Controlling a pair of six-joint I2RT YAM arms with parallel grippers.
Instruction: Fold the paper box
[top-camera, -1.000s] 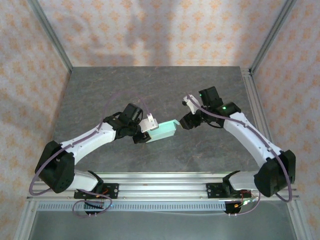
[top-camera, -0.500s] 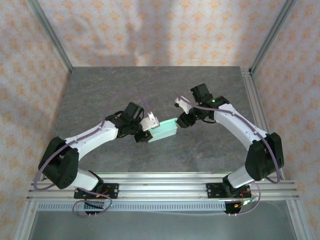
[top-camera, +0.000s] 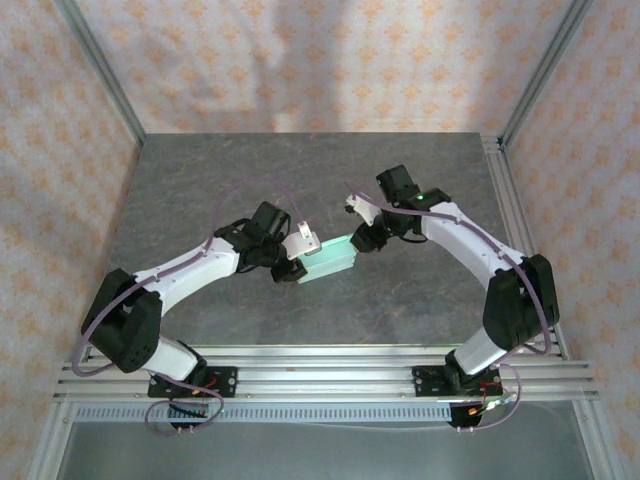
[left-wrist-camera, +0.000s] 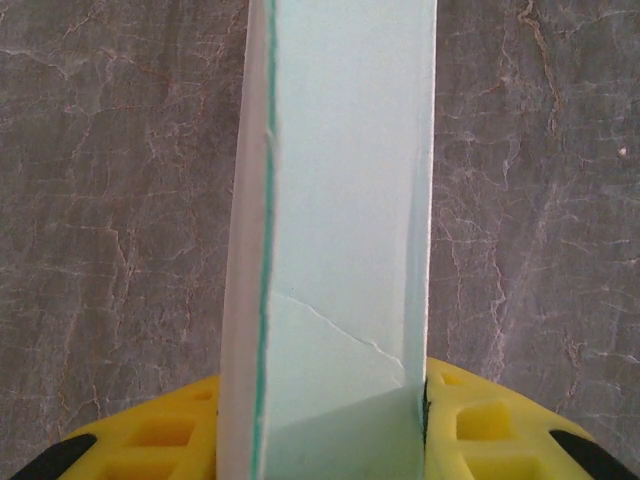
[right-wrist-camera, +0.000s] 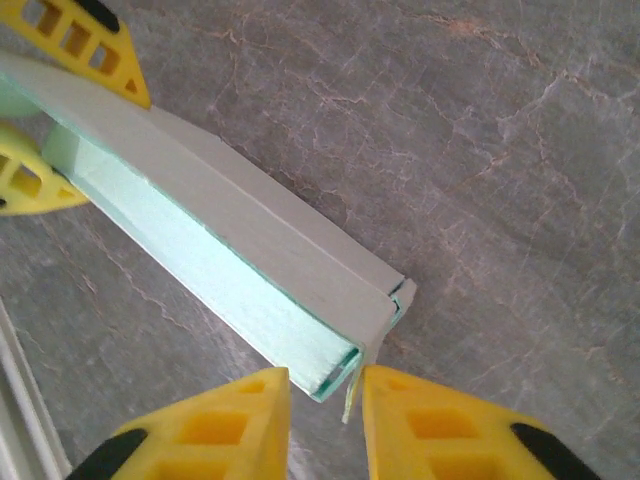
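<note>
Paper box (top-camera: 328, 262) is pale mint green with a greyish-white side (thin darker green line along one edge). Table (top-camera: 300, 180) is dark grey marble-look, pale veins. Walls (top-camera: 300, 60) are peach floral wallpaper. Right gripper (right-wrist-camera: 326, 388) has bright yellow fingers (right-wrist-camera: 215, 425).

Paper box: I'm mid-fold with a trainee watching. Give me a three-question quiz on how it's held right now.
1. True or false: the paper box is a flat, unfolded sheet.
2. Multiple choice: the left jaws are A) wide open above the box, B) shut on one end of the box, C) far from the box.
3. Short answer: in the right wrist view, which part of the box sits in the gap between the right jaws?
Key: 1 false, it is folded into a long rectangular shape; 2 B; 3 its thin end flap.
</note>
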